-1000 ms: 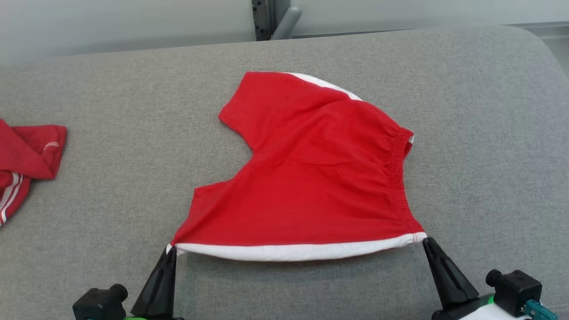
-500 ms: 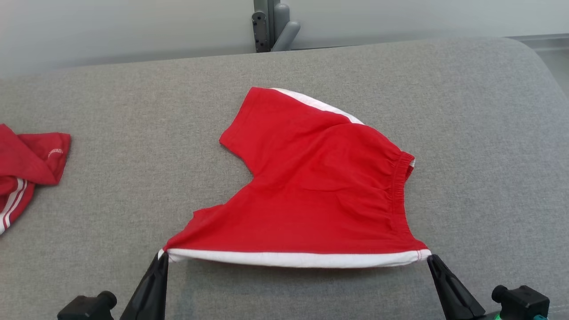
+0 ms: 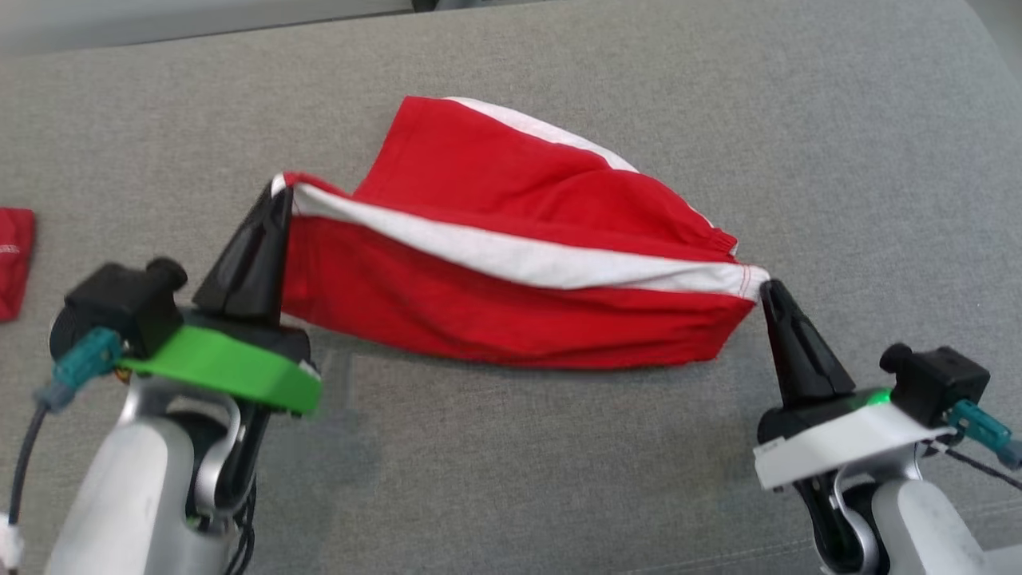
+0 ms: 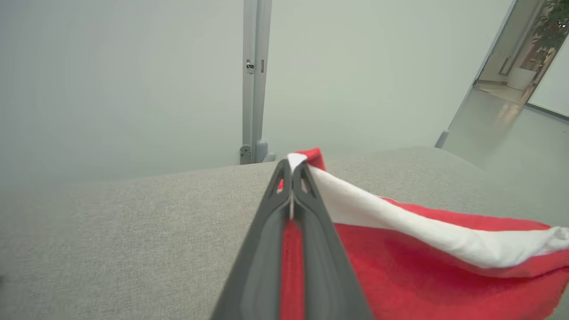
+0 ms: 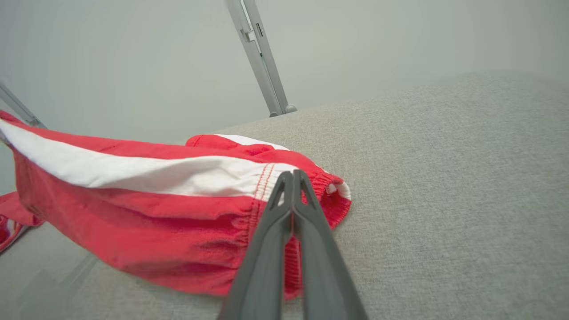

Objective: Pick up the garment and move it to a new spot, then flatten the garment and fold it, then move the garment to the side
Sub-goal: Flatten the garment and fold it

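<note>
The garment (image 3: 511,239) is a pair of red shorts with a white side stripe, lying across the middle of the grey padded table (image 3: 559,447). Its near edge is lifted off the surface and stretched between both grippers. My left gripper (image 3: 281,190) is shut on the leg-hem corner, which shows as red and white cloth (image 4: 355,204) pinched at the fingertips in the left wrist view. My right gripper (image 3: 765,285) is shut on the waistband corner, beside the gathered elastic (image 5: 266,182) in the right wrist view. The far leg rests flat on the table.
Another red garment (image 3: 14,263) lies at the table's left edge. A grey metal post (image 4: 253,80) stands against the pale wall behind the table's far edge. The table's rounded right corner lies at the upper right.
Both grippers have risen and carried the near striped edge up and away over the shorts, so that half now drapes from the stripe. The head camera has tilted downward.
</note>
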